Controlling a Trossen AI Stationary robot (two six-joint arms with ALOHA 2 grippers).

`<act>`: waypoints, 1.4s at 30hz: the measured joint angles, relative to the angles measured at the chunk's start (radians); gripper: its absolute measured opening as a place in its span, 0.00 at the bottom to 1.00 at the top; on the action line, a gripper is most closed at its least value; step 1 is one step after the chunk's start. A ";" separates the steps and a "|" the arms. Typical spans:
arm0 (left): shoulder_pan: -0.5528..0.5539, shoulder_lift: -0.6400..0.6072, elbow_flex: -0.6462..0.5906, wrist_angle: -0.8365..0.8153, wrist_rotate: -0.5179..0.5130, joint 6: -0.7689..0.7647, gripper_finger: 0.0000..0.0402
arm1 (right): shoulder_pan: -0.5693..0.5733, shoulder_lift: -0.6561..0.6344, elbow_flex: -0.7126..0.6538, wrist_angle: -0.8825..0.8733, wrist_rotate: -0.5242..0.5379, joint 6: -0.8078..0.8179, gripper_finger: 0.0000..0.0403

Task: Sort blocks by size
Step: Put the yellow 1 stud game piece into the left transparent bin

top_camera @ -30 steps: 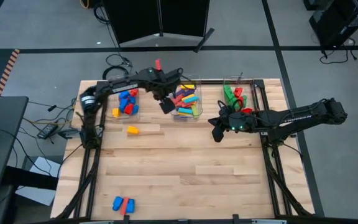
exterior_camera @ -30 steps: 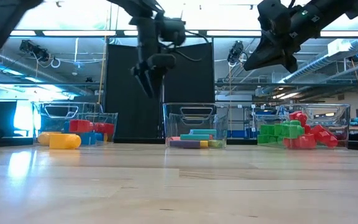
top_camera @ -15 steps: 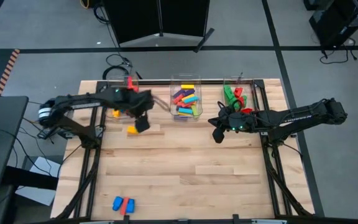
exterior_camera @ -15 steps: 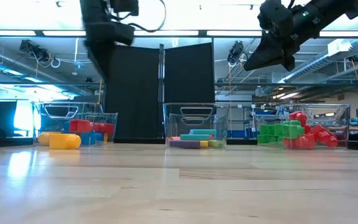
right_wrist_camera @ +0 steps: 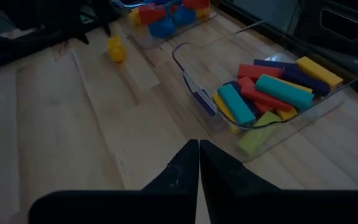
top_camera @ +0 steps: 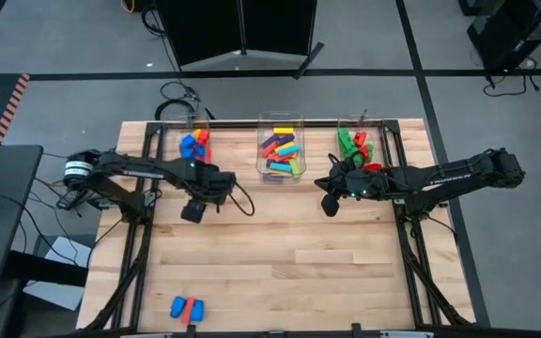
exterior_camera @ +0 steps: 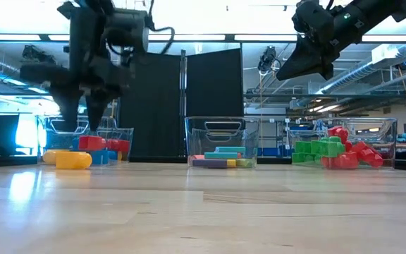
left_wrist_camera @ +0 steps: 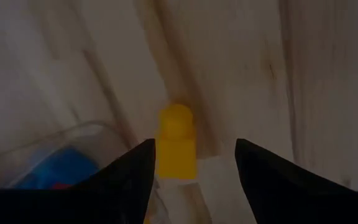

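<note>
A yellow block (left_wrist_camera: 177, 143) lies on its side on the wood just in front of the left bin (top_camera: 193, 145), which holds blue, red and yellow blocks. My left gripper (exterior_camera: 81, 123) hangs open above it, pointing down, clear of the block (exterior_camera: 73, 160); in the high view the gripper (top_camera: 193, 210) covers it. The middle bin (top_camera: 282, 155) holds long blocks, the right bin (top_camera: 355, 143) green and red ones. My right gripper (top_camera: 328, 205) waits shut in the air near the right bin, holding nothing.
Two blue blocks and a red one (top_camera: 186, 308) lie together near the table's near left corner. The three clear bins stand in a row along the far edge. Bare wood (top_camera: 289, 263) fills the middle and near right of the table.
My left gripper has left the air above the middle bin, swung toward the table's left and near side, and come down over the yellow block, rolling about its pointing line as it went. It stays open. The blocks have not moved.
</note>
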 joint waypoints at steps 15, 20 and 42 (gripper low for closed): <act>-0.005 0.261 -0.011 0.036 -0.142 -0.058 0.57 | 0.000 0.000 0.000 0.008 0.000 0.002 0.06; -0.005 0.299 -0.011 0.030 -0.196 -0.098 0.57 | 0.000 0.000 0.000 0.007 0.000 0.030 0.05; -0.030 0.307 -0.014 0.028 -0.177 -0.140 0.28 | 0.000 0.000 0.000 0.007 0.000 0.047 0.05</act>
